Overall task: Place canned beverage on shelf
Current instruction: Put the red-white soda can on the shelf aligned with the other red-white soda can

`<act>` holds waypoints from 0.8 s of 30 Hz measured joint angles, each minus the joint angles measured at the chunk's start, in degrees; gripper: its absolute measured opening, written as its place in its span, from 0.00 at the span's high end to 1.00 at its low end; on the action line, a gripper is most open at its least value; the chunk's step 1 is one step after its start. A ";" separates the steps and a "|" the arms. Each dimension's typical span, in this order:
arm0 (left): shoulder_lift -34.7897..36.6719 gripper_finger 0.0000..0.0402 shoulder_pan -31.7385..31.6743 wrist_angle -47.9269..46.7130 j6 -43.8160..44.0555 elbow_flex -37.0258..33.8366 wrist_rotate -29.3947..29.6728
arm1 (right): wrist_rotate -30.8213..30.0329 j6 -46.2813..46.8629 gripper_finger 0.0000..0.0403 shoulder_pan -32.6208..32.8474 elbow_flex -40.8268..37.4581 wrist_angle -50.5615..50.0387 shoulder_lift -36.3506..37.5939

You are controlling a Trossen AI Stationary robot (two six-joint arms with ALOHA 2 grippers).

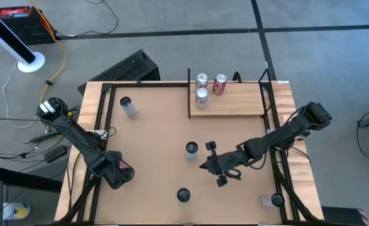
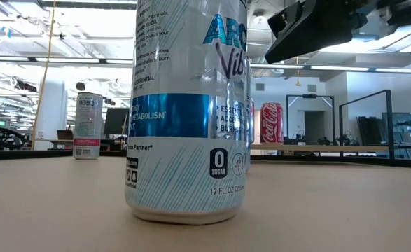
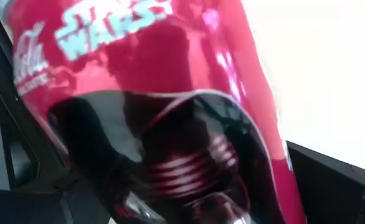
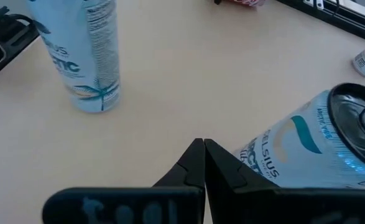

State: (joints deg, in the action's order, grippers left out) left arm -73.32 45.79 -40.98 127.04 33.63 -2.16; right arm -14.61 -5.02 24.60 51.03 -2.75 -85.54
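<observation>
A red can (image 3: 170,93) with a dark helmet picture fills the left wrist view and seems to lie on its side. In the high view the red can (image 1: 124,167) sits at the table's near left. My left gripper (image 1: 117,173) is open and points down over it, with a dark finger (image 3: 14,162) on each side. My right gripper (image 4: 204,148) is shut and hovers mid-table beside a standing pale blue-and-white can (image 4: 306,155). The shelf (image 1: 234,103), a light-wood plank with black rods, stands at the far right. It holds two silver cans (image 1: 201,80) and a red one (image 1: 220,85). My left gripper comes at the red can from above, its fingers standing on either side of the can's body. Whether they touch the can I cannot tell.
More cans stand loose on the table. One is at the far left (image 1: 127,107), one at the near middle (image 1: 183,196) close to the low camera (image 2: 184,112), and one at the near right (image 1: 272,201). Black rails (image 1: 102,119) frame the tabletop.
</observation>
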 joint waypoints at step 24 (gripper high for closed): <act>2.73 0.29 -13.80 0.39 -48.56 11.21 17.72 | -0.24 -10.20 0.94 -2.97 -0.02 3.51 14.88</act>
State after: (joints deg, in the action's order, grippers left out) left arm -70.59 31.99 -40.59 78.48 44.83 15.56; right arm -14.85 -15.22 21.63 51.00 0.76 -70.66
